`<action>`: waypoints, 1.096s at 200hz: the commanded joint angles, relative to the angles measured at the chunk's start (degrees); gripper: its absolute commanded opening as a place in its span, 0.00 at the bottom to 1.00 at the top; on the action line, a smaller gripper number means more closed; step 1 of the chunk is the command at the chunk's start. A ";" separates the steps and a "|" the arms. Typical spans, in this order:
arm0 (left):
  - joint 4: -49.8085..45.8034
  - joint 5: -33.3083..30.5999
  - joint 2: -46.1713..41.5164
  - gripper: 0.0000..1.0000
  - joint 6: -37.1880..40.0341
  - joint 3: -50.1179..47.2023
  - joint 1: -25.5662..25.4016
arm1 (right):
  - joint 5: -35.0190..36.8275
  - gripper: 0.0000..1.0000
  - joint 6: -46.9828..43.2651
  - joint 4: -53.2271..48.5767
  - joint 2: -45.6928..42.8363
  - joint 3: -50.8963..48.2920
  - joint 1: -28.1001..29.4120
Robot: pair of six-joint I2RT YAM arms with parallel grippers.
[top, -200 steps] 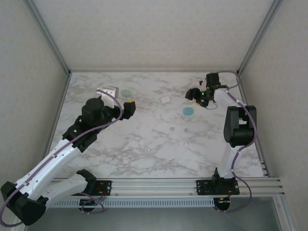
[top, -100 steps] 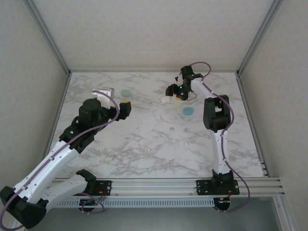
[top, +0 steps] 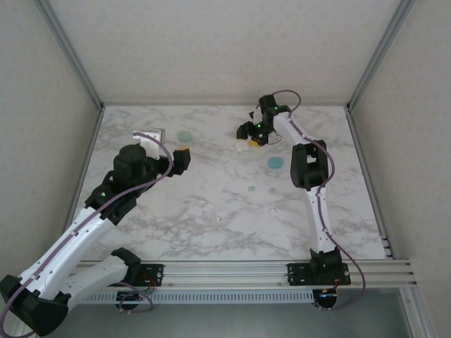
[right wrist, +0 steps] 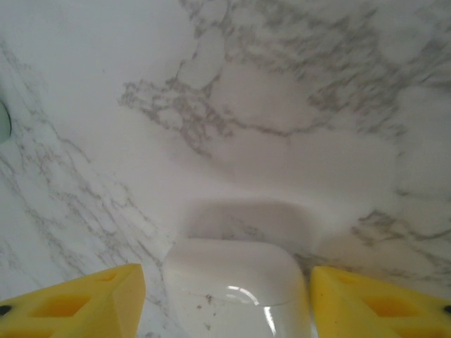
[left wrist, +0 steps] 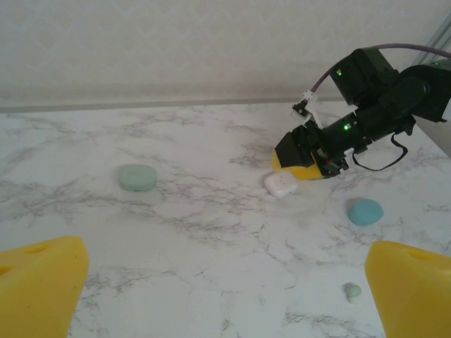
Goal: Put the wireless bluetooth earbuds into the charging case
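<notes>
Your right fingers (right wrist: 77,299) straddle the white charging case (right wrist: 236,292) at the table's (top: 197,204) far middle, part-open, not yet pinching. Your left fingers (left wrist: 35,282) hang wide. You're likely grasping the case: close squarely. The earbuds (top: 251,189) lie loose mid-table. No readable labels.

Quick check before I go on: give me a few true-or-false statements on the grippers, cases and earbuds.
1. The right gripper has a finger on each side of the white case. True.
2. The left gripper holds the green case. False: it is open and empty, and the case lies apart on the table.
3. The blue case lies away from both grippers. True.
4. Every earbud is in a case. False: a green earbud lies loose.
</notes>
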 commanded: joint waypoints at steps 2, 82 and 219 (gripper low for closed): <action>-0.38 1.33 0.08 1.00 -1.33 1.07 0.53 | -2.46 0.64 -2.49 -2.95 -1.06 -1.63 1.61; 0.42 2.76 0.85 1.00 -1.59 1.88 0.59 | -3.32 0.63 -8.76 0.27 -11.82 -15.02 7.15; -0.93 1.80 -0.75 1.00 -2.25 1.20 0.79 | 30.80 0.71 -10.21 -2.44 -6.38 -6.05 13.98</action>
